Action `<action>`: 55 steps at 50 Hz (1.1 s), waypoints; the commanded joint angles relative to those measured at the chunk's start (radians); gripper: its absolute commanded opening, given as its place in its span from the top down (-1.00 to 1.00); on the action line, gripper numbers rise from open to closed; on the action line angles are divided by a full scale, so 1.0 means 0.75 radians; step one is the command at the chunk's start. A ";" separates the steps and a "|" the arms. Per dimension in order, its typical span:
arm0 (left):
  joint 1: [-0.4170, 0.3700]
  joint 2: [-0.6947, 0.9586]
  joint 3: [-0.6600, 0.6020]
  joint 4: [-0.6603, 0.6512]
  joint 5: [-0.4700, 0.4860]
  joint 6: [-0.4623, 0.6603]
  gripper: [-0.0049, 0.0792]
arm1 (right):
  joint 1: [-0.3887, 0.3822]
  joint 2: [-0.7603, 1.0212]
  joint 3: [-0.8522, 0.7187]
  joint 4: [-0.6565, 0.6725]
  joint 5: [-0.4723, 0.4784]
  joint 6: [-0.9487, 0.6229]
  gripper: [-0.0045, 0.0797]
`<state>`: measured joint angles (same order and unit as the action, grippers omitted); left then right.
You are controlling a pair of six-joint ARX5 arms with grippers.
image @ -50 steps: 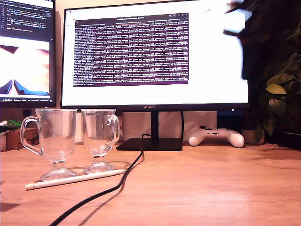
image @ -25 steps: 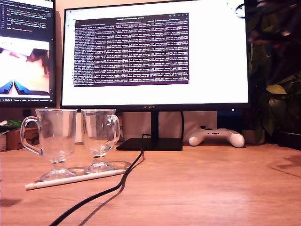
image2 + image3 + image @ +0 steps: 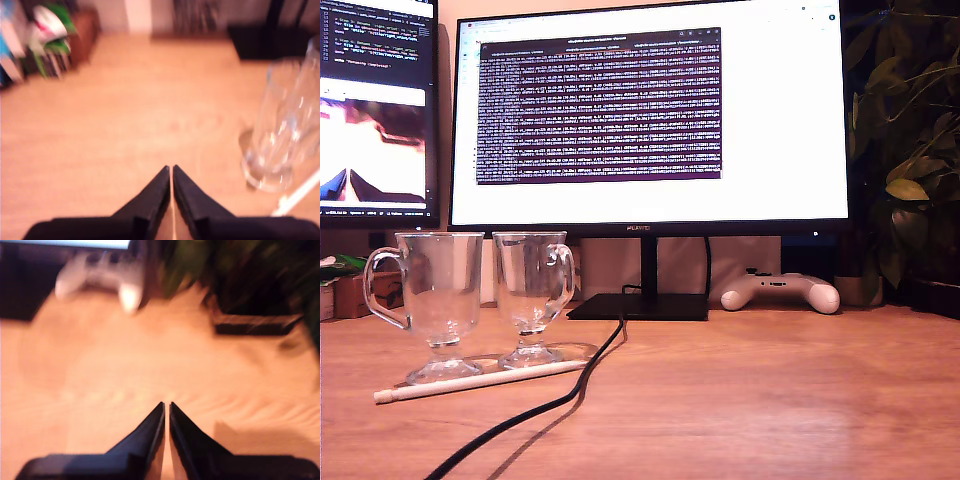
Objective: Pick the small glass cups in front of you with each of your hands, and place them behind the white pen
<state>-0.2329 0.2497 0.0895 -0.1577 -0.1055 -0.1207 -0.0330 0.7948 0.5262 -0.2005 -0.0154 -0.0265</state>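
Gone from the exterior view is the dark blurred arm; both glass mugs [image 3: 438, 300] [image 3: 532, 295] stand behind the white pen [image 3: 480, 381] — my first pincer [image 3: 172, 168] and second pincer [image 3: 166, 404] clenched, empty, above the desk [image 3: 770, 400].

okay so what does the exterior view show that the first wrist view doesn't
Only the exterior view shows the second glass cup, the lit monitor, the white game controller, the black cable and the plant. Only the first wrist view shows my first gripper, jaws together over bare desk. Both show the desk, a glass cup and the white pen.
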 commanded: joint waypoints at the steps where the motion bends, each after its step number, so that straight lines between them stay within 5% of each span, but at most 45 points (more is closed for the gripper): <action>1: 0.008 -0.043 -0.013 -0.032 0.000 0.010 0.93 | -0.003 -0.048 -0.073 0.023 -0.001 0.005 0.92; 21: 0.008 -0.345 -0.033 -0.194 0.001 0.006 0.93 | -0.003 -0.334 -0.266 0.158 0.018 0.029 0.92; 34: 0.008 -0.349 -0.033 -0.209 0.000 0.006 0.93 | -0.003 -0.521 -0.415 0.176 0.043 0.025 0.92; 55: 0.008 -0.349 -0.033 -0.209 0.000 0.007 0.93 | 0.000 -0.863 -0.546 -0.005 0.024 0.025 0.92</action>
<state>-0.2321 -0.0036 0.0891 -0.3195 -0.1055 -0.1211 -0.0330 0.1623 0.1497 -0.1928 0.0071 -0.0044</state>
